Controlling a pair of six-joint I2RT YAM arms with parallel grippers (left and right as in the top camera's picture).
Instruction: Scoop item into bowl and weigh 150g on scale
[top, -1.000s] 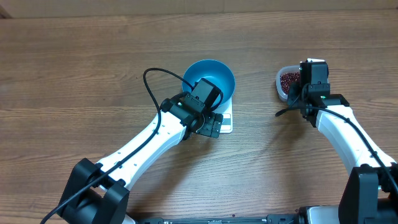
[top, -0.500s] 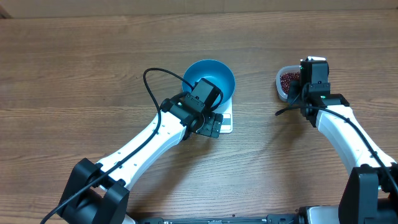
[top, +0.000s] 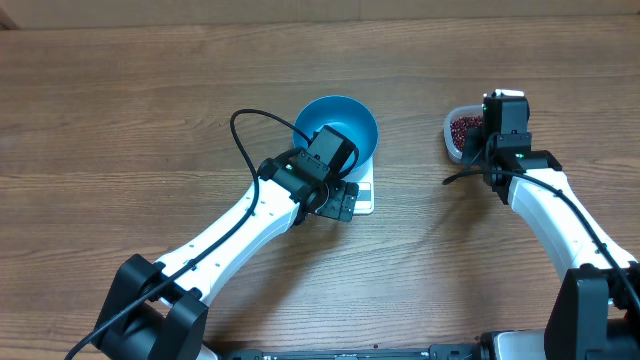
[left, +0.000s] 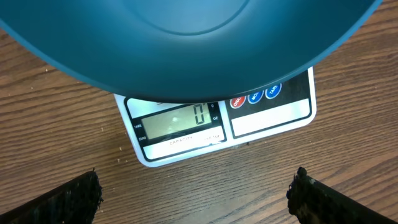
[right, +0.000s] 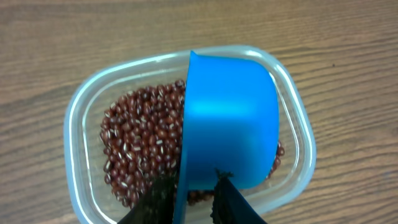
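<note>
The blue bowl sits on the white scale, whose display reads zero. My left gripper hovers open over bare wood just in front of the scale's display edge, holding nothing. At the right, dark red-brown beans fill a clear plastic tub. My right gripper is closing on the edge of a small blue scoop, which is tipped on its side in the beans inside the tub. In the overhead view the right wrist covers part of the tub.
The left arm reaches diagonally from the near left edge to the scale, with a black cable looping above it. The right arm comes in from the near right. Wooden tabletop surrounds everything.
</note>
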